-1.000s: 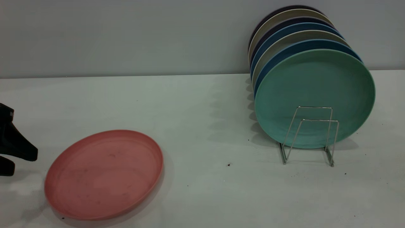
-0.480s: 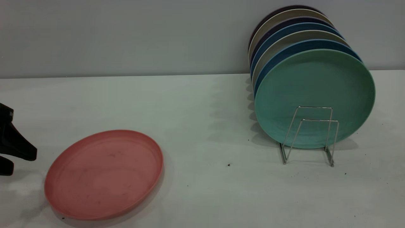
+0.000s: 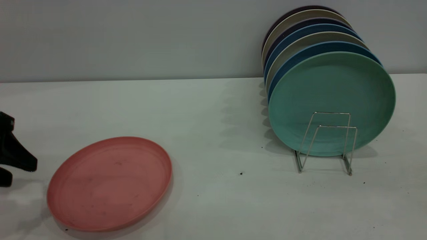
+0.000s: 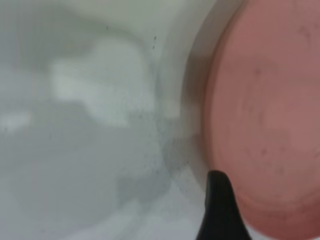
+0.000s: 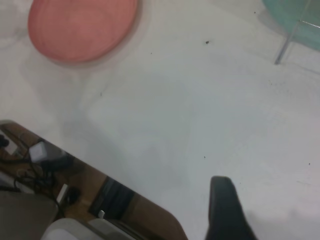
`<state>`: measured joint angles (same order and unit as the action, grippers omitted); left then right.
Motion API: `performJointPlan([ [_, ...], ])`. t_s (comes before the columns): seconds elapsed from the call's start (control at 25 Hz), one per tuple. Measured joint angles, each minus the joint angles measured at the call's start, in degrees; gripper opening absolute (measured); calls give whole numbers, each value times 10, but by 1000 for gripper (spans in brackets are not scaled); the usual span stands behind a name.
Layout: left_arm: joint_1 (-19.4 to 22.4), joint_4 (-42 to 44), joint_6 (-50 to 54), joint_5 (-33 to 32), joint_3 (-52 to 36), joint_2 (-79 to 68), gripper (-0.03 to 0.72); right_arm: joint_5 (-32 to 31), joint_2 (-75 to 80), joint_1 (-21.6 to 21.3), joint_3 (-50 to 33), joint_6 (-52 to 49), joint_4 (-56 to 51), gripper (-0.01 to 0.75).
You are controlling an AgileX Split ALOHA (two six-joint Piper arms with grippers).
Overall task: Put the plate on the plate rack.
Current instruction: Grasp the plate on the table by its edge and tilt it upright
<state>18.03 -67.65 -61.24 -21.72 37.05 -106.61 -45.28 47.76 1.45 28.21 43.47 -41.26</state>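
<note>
Left end effector (image 3: 13,168) (fingers spread) sits just beside the plate (image 3: 110,183), well apart from the plate rack (image 3: 328,143).

Light was soft and even, without glare. The plate (image 3: 110,183) and rack (image 3: 328,143) cast faint shadows on the table (image 3: 213,116). The left wrist view was blurred.

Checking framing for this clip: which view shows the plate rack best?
The exterior view: the plate rack stands whole at the table's right, its front loops free and upright plates behind. The right wrist view catches only one wire leg at its edge. The left wrist view shows none.
</note>
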Motion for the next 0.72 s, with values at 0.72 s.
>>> performJointPlan([
  [0.72, 0, -117, -110, -3, 25, -101, 516, 1, 0, 0, 0, 1, 0, 475],
])
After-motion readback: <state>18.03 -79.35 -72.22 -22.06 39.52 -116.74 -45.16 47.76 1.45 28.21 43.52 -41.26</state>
